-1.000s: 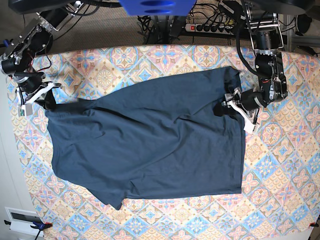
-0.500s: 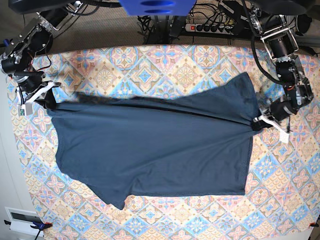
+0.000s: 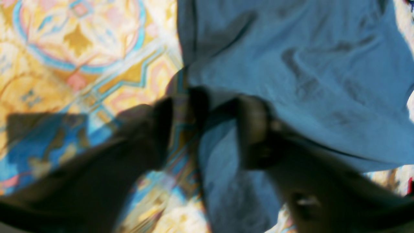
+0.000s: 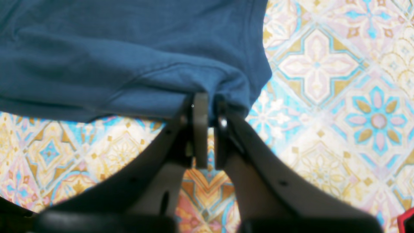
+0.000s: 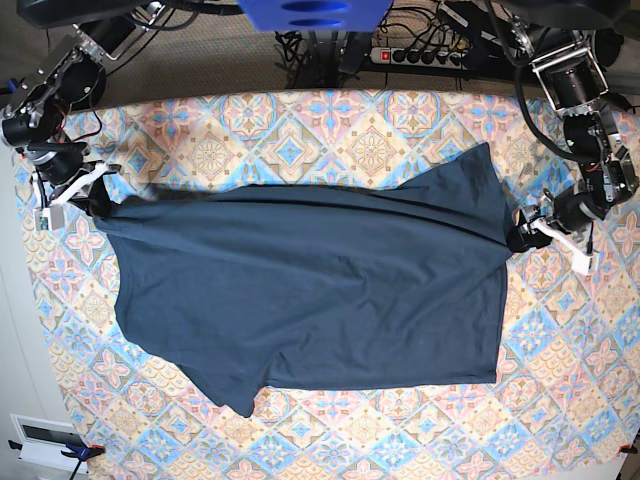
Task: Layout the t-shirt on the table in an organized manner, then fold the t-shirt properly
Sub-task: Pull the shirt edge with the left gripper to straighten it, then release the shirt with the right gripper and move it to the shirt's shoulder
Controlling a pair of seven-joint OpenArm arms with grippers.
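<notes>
- The t-shirt (image 5: pixel 310 290), plain dark blue, lies spread across the middle of the table (image 5: pixel 380 140), whose cloth carries a diamond tile pattern in pink, light blue, cream and orange.
- In the base view the garment's upper edge runs as a taut line between the two grippers; its lower corner on that view's left ends in a loose point near the table's front edge.
- Right gripper (image 4: pixel 207 106), at the base view's left edge (image 5: pixel 92 200): jaws pressed together on a bunched fold at the t-shirt's (image 4: pixel 129 55) corner, with cloth pinched between the pads.
- Left gripper (image 3: pixel 200 123), at the base view's right (image 5: pixel 522 232): fingers (image 3: pixel 255 129) stand apart; the wrist picture is blurred.
- The t-shirt's (image 3: pixel 291 81) edge lies in the gap between those fingers and drapes over one of them; no clamping of the cloth can be made out.
- Beyond the table's left edge, a power strip (image 5: pixel 420 55) and dark cables (image 5: pixel 310 50) rest on the floor.
</notes>
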